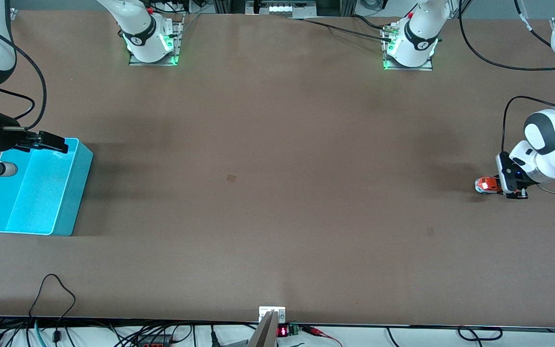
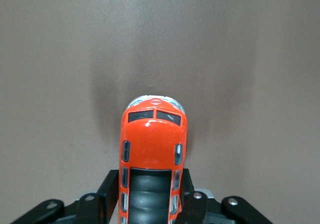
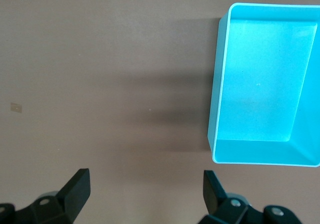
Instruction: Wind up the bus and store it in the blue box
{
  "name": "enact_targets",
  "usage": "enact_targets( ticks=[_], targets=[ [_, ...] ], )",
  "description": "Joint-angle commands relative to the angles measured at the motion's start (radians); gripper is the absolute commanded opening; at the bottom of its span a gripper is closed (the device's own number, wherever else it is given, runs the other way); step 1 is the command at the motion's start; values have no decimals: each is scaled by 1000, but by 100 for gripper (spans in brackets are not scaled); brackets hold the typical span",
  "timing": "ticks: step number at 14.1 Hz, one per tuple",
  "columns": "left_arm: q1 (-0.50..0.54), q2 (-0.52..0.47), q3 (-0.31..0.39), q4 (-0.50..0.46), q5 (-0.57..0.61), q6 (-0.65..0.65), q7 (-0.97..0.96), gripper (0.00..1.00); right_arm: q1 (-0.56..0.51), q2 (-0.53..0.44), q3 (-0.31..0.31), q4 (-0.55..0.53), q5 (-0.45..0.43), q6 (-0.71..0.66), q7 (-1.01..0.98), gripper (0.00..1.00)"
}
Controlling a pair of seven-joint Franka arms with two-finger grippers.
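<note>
brown table (image 1: 277,193) carries the box (image 1: 41,212) at the right arm's end and the bus (image 1: 486,185) at the left arm's end, well apart. left gripper (image 1: 508,185) is low at the table, its jaws closed on the rear of the bus (image 2: 152,154); fingers (image 2: 111,189) press both flanks, and the wheels appear to rest on the table, though contact is hidden. bus nose points away from the gripper. right gripper (image 1: 53,142) hangs over the box rim, jaws spread wide, holding nothing; fingers (image 3: 77,186) frame bare table beside the box (image 3: 265,83). box interior is open.
</note>
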Motion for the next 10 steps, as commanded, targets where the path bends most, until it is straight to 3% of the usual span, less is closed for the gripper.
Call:
enact_targets(
  ticks=[1, 10],
  targets=[
    [19, 92, -6, 33, 16, 3, 20, 100, 2, 5, 2, 14, 6, -13, -9, 100],
    [-33, -49, -18, 35, 13, -230, -59, 100, -2, 10, 2, 14, 7, -13, -10, 100]
  ],
)
